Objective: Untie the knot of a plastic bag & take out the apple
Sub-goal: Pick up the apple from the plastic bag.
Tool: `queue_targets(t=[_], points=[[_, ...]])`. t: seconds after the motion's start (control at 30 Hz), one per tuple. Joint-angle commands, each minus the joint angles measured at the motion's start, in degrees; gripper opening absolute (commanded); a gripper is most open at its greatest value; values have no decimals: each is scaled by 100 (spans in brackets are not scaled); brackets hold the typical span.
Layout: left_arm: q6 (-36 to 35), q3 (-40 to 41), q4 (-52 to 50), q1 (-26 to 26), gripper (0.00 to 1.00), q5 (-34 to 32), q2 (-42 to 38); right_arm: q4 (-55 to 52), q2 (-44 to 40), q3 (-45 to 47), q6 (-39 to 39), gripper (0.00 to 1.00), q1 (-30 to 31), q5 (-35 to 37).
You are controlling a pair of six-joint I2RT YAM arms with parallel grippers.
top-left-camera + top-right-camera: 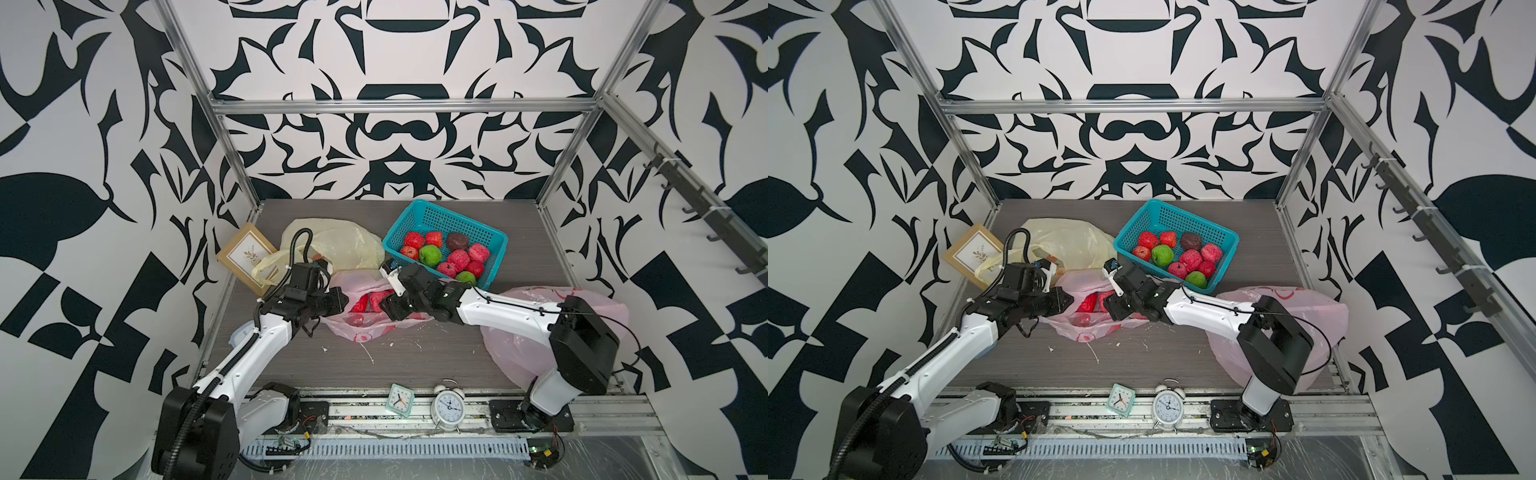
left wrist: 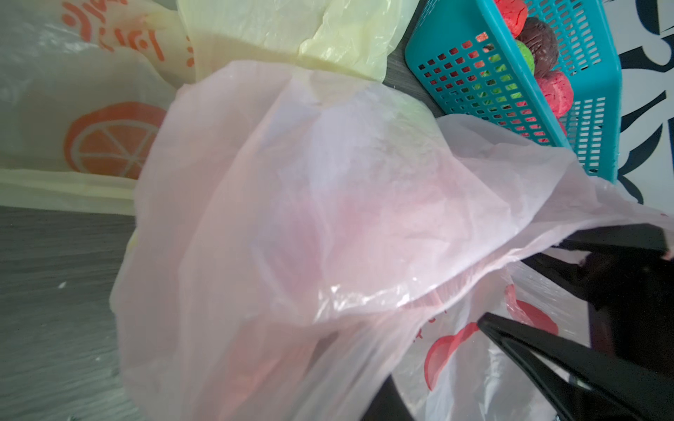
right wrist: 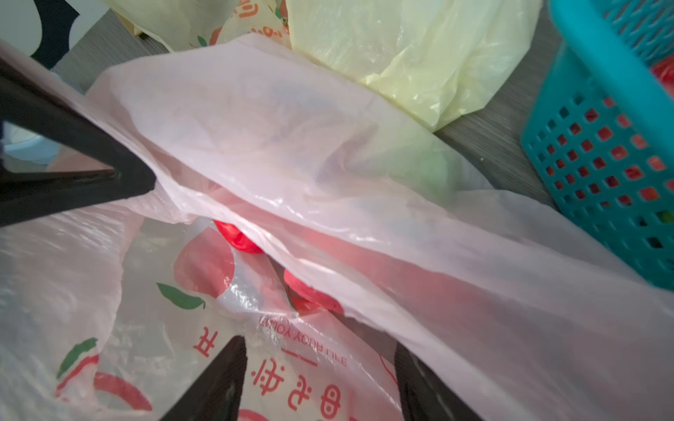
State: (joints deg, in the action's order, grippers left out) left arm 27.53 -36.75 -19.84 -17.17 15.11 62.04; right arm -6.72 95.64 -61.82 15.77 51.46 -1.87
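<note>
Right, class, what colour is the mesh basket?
The basket is teal, seen best in a top view.

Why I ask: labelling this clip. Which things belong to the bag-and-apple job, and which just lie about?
Job: middle pink bag; red apple inside it; left gripper; right gripper.
Lying about: yellow bags; picture frame; square clock; round alarm clock; second pink bag; teal basket.

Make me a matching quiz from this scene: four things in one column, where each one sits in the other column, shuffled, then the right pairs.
Things:
1. teal basket
2. picture frame
3. round alarm clock
4. open pink bag

Places:
A. on the front rail
B. at the table's left edge
C. far side, toward the right
D. middle, between the arms

Pairs: 1-C, 2-B, 3-A, 4-D
</note>
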Motion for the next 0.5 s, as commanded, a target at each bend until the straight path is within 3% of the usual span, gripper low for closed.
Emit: queue_targets(t=[0.0,0.27,0.47], points=[[37,277,192,-94,15,-210,-127,229,196,-246,266,71,-6,127],[16,522,374,-251,16,-419,-28,434,652,-481,427,86,145,632],[-41,461,423,-261,16,-417,-16,476,887,-676,427,87,168,750]])
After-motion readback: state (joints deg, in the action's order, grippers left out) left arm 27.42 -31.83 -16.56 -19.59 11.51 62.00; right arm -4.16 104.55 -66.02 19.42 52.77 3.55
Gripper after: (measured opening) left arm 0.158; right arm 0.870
